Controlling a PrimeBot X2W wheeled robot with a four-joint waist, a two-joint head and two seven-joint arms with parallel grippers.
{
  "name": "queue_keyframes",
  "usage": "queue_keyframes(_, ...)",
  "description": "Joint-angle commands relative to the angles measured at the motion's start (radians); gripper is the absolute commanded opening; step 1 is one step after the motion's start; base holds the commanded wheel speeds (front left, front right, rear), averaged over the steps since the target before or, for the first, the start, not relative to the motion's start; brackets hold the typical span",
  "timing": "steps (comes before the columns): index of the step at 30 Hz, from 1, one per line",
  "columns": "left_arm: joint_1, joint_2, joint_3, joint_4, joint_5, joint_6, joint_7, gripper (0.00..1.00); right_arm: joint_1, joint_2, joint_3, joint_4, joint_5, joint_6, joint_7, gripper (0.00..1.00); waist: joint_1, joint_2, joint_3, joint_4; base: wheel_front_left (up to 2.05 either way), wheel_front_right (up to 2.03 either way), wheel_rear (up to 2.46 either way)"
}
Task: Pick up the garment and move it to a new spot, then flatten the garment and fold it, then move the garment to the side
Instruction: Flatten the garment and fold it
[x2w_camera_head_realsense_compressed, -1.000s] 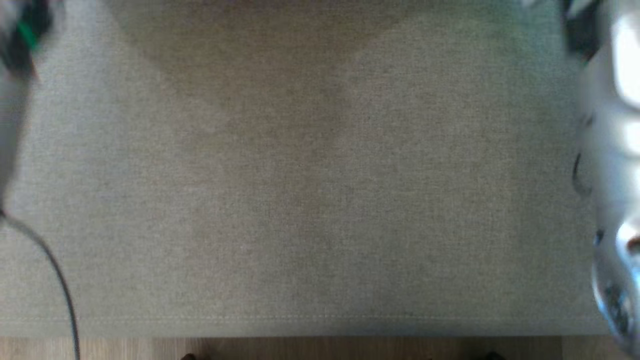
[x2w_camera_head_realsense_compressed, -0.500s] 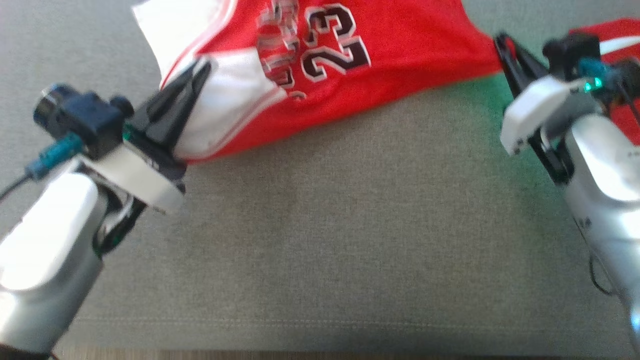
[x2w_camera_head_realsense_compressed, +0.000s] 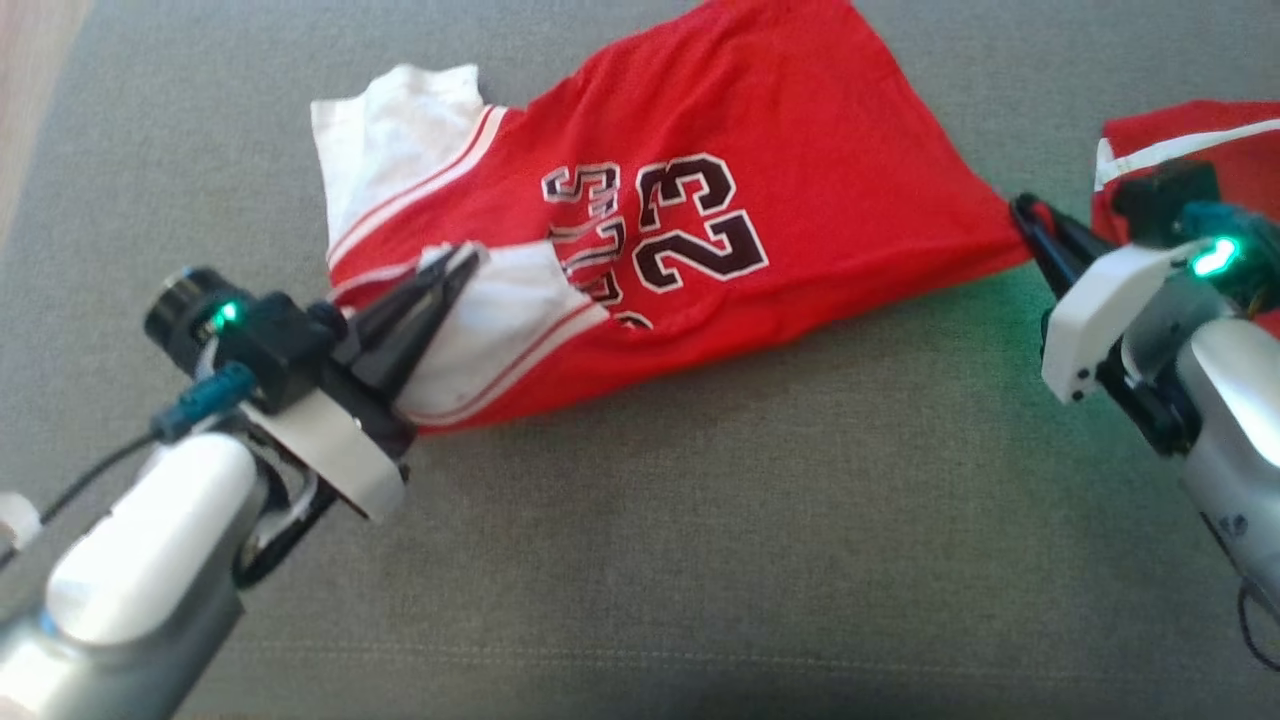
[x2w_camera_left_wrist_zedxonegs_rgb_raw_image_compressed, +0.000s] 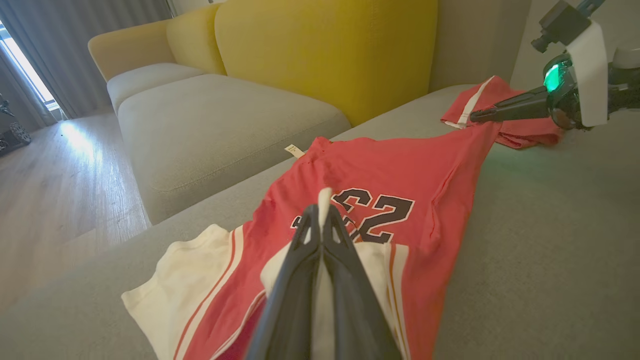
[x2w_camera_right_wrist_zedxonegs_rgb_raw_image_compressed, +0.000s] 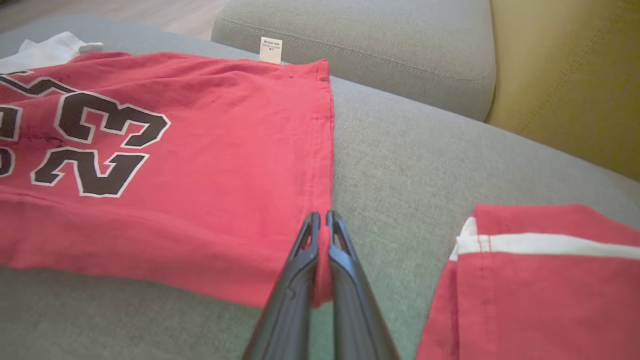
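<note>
1. Jersey (x2w_camera_head_realsense_compressed: 700, 200), red, spread on grey cushion (x2w_camera_head_realsense_compressed: 700, 560); black "23" readable, lettering beside it partly folded under.
2. Left end effector (x2w_camera_head_realsense_compressed: 458, 265) clamped on its white sleeve.
3. Right end effector (x2w_camera_head_realsense_compressed: 1022, 212) clamped on its hem corner.
4. Tag (x2w_camera_right_wrist_zedxonegs_rgb_raw_image_compressed: 270, 50) print too small.

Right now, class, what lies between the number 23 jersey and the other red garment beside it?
Bare grey cushion, as the right wrist view shows. The right pincer, shut on a corner of the jersey, is at that gap's edge.

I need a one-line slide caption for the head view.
Red jersey on a grey cushion, pinched at opposite ends by left gripper and right gripper.
</note>
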Motion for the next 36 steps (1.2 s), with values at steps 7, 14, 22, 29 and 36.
queue_keyframes(7,0.025,0.007,0.047,0.012,-0.011,0.001,-0.005,1.00,0.061,-0.057,0.028,-0.078,0.061,-0.001,0.030,0.00,0.0001,-0.0001,-0.026,-0.011,0.00,0.00,0.00)
queue_keyframes(14,0.085,-0.005,0.035,0.016,-0.014,0.001,-0.005,1.00,0.136,-0.083,0.026,-0.138,0.099,-0.001,0.067,0.00,0.0001,-0.0001,-0.063,-0.012,0.00,0.00,0.00)
queue_keyframes(22,0.168,-0.026,0.096,0.001,-0.025,0.001,-0.005,1.00,0.235,-0.110,0.009,-0.201,0.131,-0.001,0.132,0.00,0.0001,-0.0001,-0.095,-0.001,0.00,0.00,0.00)
queue_keyframes(29,0.251,-0.079,0.176,-0.024,-0.011,0.001,-0.005,1.00,0.325,-0.138,-0.052,-0.226,0.110,-0.001,0.152,0.00,0.0001,-0.0001,-0.131,0.019,0.00,0.00,0.00)
queue_keyframes(36,0.289,-0.100,0.198,-0.035,0.007,0.001,-0.005,1.00,0.396,-0.165,-0.132,-0.228,0.058,-0.001,0.198,0.00,0.0001,-0.0001,-0.161,0.032,0.00,0.00,0.00)
